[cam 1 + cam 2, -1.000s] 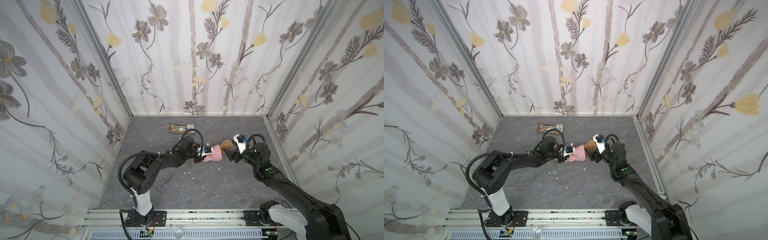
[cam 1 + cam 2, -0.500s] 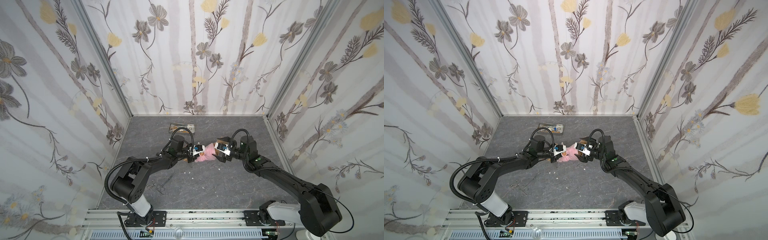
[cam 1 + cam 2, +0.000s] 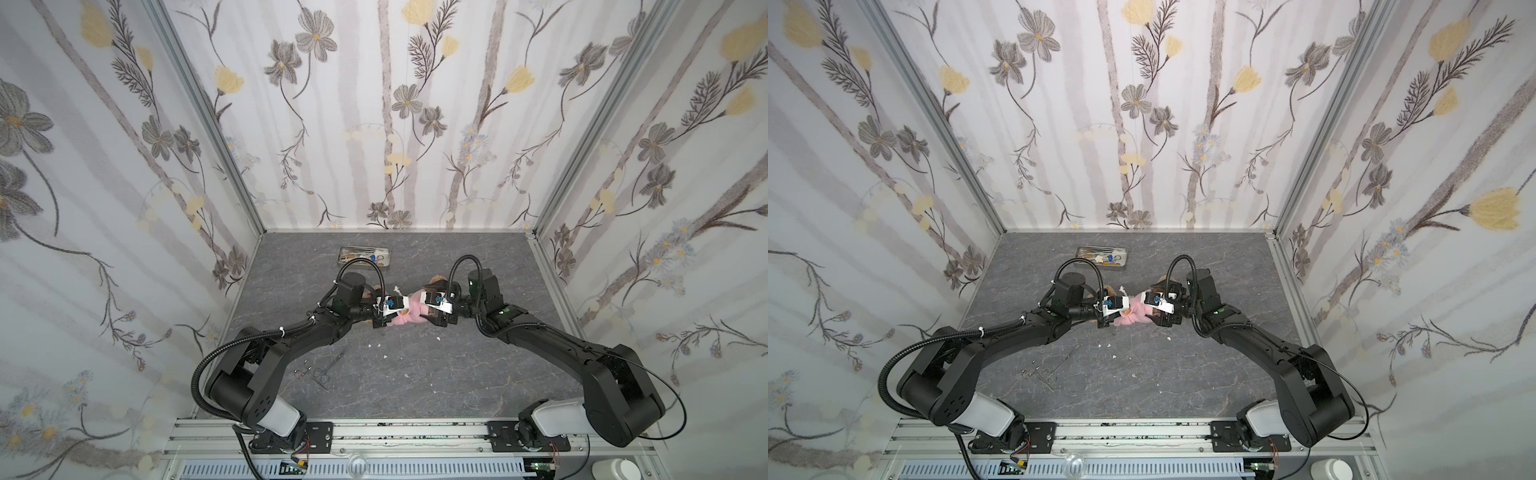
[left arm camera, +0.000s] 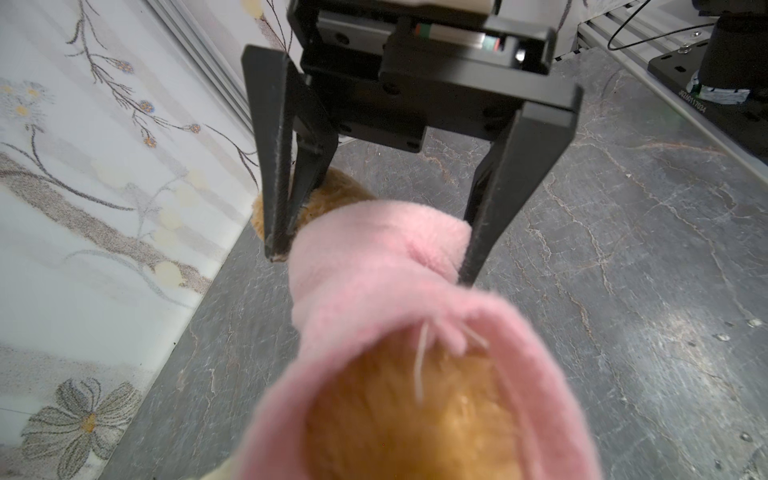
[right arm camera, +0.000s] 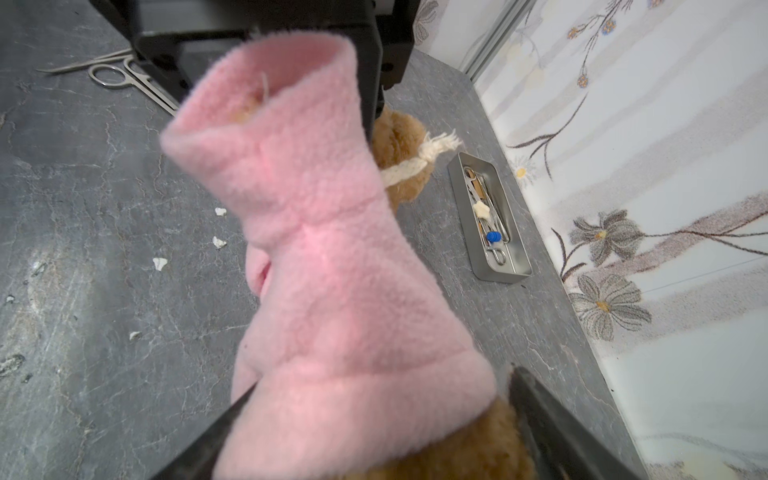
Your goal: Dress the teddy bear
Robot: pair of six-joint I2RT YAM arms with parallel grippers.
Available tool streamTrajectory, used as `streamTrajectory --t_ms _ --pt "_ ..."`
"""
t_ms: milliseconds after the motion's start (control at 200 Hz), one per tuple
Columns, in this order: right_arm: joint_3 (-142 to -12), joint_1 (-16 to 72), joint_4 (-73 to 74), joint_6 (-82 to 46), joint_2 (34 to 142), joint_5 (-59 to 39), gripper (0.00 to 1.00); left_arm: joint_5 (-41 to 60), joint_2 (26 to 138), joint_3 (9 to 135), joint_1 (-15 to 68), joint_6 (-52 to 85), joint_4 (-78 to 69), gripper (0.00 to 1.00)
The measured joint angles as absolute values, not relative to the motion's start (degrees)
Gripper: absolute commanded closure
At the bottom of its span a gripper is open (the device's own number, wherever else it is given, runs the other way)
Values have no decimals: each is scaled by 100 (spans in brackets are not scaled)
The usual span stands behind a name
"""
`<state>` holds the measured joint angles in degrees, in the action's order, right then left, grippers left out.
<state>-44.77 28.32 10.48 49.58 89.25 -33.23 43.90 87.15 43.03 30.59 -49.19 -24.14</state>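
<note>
Marbled tabletop [image 3: 415, 382], floral walls [image 3: 374, 104], teddy bear [image 4: 407, 424]

Overhead pair; wrist cameras (close) share teddy bear [image 5: 399, 137].

Both top views were bright and evenly lit, with only faint, soft shadows on the grey tabletop [image 3: 436, 386] and the walls [image 3: 104, 208] stretched wide toward the frame edges. In the wrist views the nearest parts of the pink shirt [image 4: 374, 299] and the teddy bear [image 4: 407, 428] were blurred, and a pale sheen lay on the tabletop.

fleecy pink shirt [image 5: 332, 249], plush teddy bear [image 5: 399, 137]
</note>
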Motion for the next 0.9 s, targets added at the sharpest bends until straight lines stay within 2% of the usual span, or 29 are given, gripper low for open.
streamTrajectory --t_ms 85,190,255,290,355,435,520,595,694,809,899 --pt "-4504 2834 1072 4952 8997 -3435 37 4324 8670 4303 3074 -4956 -2379 80" --pt "-4484 2867 1146 4823 9037 -3524 65 4261 8643 4303 3087 -4947 -2366 80" --pt "-4300 2893 1422 4668 9024 -3522 75 4202 8608 4305 3103 -4904 -2331 75" --pt "-4141 2899 1586 4536 8978 -3520 79 4191 8586 4305 3118 -4866 -2309 68" --pt "-3839 2902 1896 4372 8836 -3505 84 4132 8499 4292 3183 -4735 -2241 52" --pt "-3555 2915 2252 4134 8650 -3426 91 4047 8267 4237 3234 -4335 -2257 40" --pt "-3326 2934 2506 3940 8458 -3271 94 3913 7940 4119 3247 -3883 -2392 33" --pt "-3129 2941 2681 3894 8302 -3135 96 3811 7529 3916 3264 -3546 -2462 30" --pt "-3061 2950 2729 3841 8208 -2912 99 3573 6785 3577 3310 -3234 -2447 33" --pt "-3039 2954 2851 3841 8114 -2707 100 3284 6023 3500 3465 -3028 -2300 55" --pt "-3030 3011 2884 3848 8049 -2556 100 2945 5942 3905 3791 -3020 -1811 71"
